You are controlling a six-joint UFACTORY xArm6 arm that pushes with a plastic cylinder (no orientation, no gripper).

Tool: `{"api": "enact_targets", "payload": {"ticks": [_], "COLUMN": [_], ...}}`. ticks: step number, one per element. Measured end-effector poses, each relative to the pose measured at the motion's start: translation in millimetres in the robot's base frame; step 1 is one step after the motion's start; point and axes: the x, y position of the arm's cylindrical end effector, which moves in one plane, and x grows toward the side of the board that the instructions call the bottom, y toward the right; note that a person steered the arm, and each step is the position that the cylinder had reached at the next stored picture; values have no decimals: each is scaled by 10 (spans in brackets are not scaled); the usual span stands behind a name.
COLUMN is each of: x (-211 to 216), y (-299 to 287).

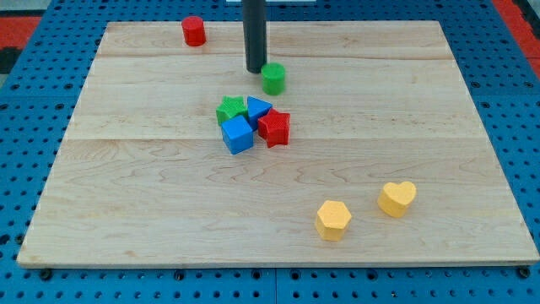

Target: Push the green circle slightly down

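My tip (256,69) rests on the bench (126,211) near the view's top, a little left of centre. The tool here is a plain dark rod with nothing to spread or press together, so it pinches nothing and can only push with its lower end. The rod rises straight up and runs out of the view's top edge, so the arm above it is not shown.

The green circle (272,78) lies just to the view's right of my tip and a touch lower, so close that the two look as if they touch, though I cannot tell whether they really do. That is the relation the move turns on: the block is mostly beside the tip, not below it. A straight push toward the view's bottom from here would probably slip past it or clip its left edge and send it rightward. I judge the tip needs to come round to the circle's upper side first.

Below the circle, a short way off, sits a tight cluster: a green block (229,110), a blue triangle-like block (257,107), a red block (275,127) and a blue cube (238,134). A slight push should stop short of them.

Well apart are a red cylinder (193,31) at the upper left, and a yellow hexagon (333,219) and a yellow heart (396,198) at the lower right.
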Motion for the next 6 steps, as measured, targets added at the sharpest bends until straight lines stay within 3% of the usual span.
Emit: {"api": "enact_targets", "payload": {"ticks": [1,2,3,5,6], "x": [320,9,24,680,683], "y": [173,31,453,402,651]}}
